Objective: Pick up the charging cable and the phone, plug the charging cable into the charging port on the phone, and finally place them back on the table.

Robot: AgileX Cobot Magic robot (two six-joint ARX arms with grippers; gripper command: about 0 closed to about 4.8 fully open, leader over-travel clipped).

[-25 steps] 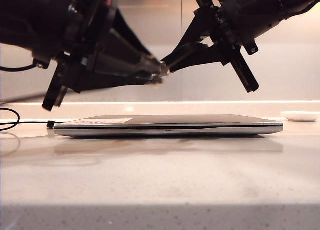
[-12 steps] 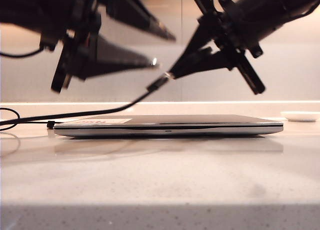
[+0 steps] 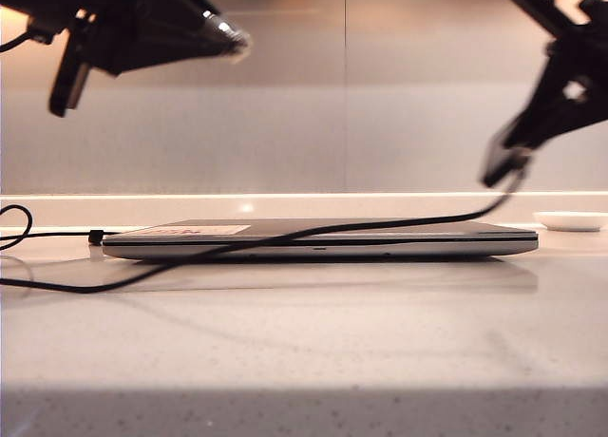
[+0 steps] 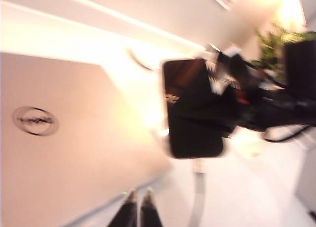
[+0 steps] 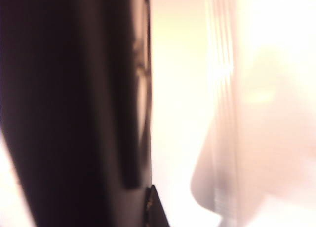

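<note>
The charging cable's plug hangs in the air with my right gripper shut on it. In the exterior view the plug is a blurred dark shape at the upper right, below the right gripper. The charging cable runs from the plug down over the laptop to the table at the left. In the right wrist view a dark shape fills the left half of the picture beside one finger. My left gripper is high at the upper left, shut and empty.
A closed silver laptop lies flat across the middle of the table, its logo facing up. A small white dish stands at the far right. A plant stands behind the right arm.
The left gripper opened off the cable, shut again and pulled back up to the left. The right arm swung right with the plug, the cable trailing from it.
</note>
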